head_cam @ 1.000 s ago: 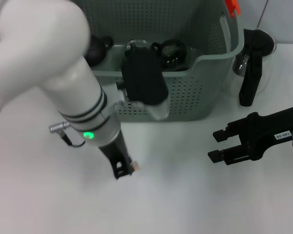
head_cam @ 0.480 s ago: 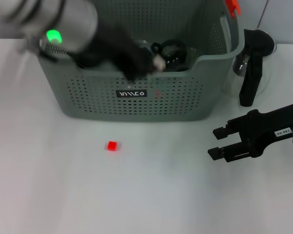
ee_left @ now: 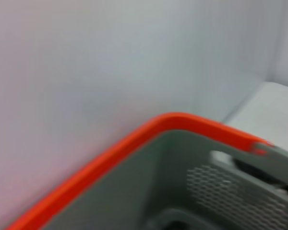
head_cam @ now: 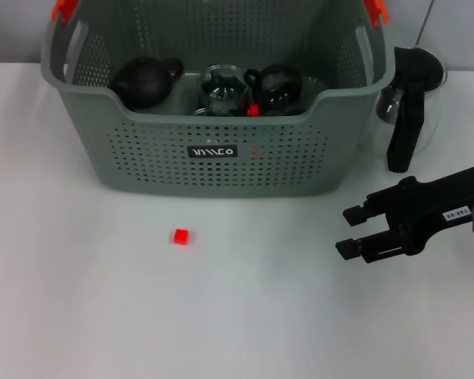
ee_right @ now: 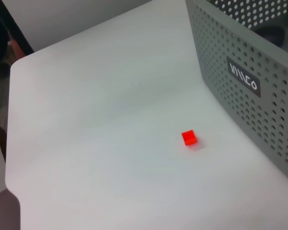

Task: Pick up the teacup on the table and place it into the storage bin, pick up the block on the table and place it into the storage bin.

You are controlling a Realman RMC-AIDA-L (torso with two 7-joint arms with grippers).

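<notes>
A small red block [head_cam: 180,236] lies on the white table [head_cam: 79,316], just in front of the storage bin [head_cam: 213,162] and well apart from the right pincer [head_cam: 351,234], which hovers over the table to the block's right with its fingers spread and empty. Inside the bin sit dark teapots and a glass cup [head_cam: 219,93]. The left pincer is out of sight; its wrist camera looks at the bin's orange-edged rim [ee_left: 134,143].

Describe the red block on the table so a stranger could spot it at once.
Start at the big grey-green storage bin at the back of the white table. In front of its perforated front wall, towards the left of its black label, lies the block, alone on bare tabletop. It is a tiny bright red cube, unlike the dark teapots inside the bin.
</notes>
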